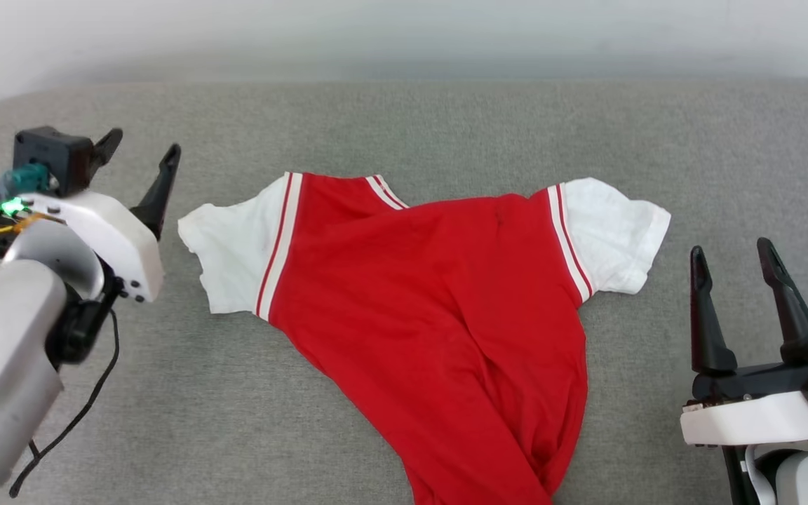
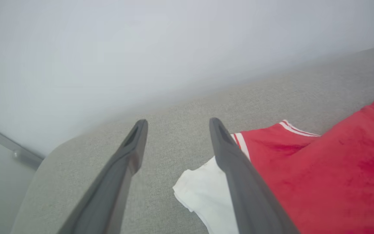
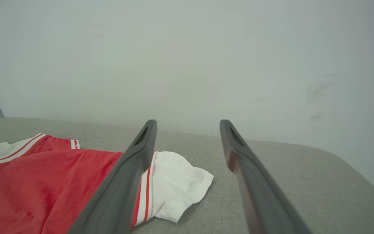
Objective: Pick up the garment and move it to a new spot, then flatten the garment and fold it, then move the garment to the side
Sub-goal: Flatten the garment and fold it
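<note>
The garment [image 1: 439, 301] lies spread on the grey cushion [image 1: 446, 126], plain red side up. Its white sleeves point out to either side, while its lower body is drawn into a twisted fold towards the near edge, so the flattening step looks to be in hand. The left end effector [image 1: 144, 144] and right end effector [image 1: 731, 247] both stand apart and empty, each just outside a sleeve. The next move probably calls for gripping the bunched hem and pulling it square.
</note>
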Motion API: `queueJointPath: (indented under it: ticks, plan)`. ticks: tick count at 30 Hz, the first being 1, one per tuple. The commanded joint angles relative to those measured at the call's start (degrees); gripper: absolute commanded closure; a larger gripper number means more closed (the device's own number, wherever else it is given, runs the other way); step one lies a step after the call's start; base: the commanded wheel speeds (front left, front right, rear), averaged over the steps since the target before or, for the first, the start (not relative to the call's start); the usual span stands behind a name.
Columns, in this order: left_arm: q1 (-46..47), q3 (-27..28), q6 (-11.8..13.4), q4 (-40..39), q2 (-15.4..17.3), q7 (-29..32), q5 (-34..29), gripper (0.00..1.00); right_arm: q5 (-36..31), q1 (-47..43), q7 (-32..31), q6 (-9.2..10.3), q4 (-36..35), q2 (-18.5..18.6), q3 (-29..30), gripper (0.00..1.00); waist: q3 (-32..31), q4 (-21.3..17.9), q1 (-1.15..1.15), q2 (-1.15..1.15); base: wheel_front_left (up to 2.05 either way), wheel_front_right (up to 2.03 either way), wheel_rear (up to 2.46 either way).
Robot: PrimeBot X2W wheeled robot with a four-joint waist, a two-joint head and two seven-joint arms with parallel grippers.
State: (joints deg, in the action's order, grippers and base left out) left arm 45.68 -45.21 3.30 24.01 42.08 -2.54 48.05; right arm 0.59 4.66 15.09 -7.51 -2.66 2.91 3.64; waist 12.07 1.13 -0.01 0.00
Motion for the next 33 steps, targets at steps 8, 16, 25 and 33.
queueJointPath:
  ticks: [8, 16, 25, 33]
  plan:
    - [-10.62, 2.11, 8.91, -9.62, -2.09, -12.29, -5.94, 0.00, 0.45, -2.89, 0.11, 0.04, -0.28, -0.06, 1.03, 0.00, -5.09, 2.68, 0.01, 0.00, 0.00, 0.00, 0.00]
    - [-27.13, 9.76, 17.55, -25.30, -6.35, -12.63, -15.85, 0.00, 0.24, -4.96, 0.11, 0.04, -0.37, -0.05, 1.53, 0.00, -7.41, 4.71, 0.01, 0.00, 0.00, 0.00, 0.00]
    - [-38.26, 16.50, 16.42, -29.36, -12.87, -12.65, -21.86, 0.00, 1.03, -5.58, 0.11, 0.04, 0.19, -0.05, 0.77, 0.00, -8.60, 5.03, 0.01, 0.00, 0.00, 0.00, 0.00]
    - [-39.33, 19.33, 12.55, -28.48, -15.57, -12.66, -25.31, 0.00, 4.53, -2.96, -10.35, 0.04, 0.25, 2.08, -0.18, 0.00, -6.53, 5.81, 0.01, 0.00, 0.00, 0.00, 0.00]
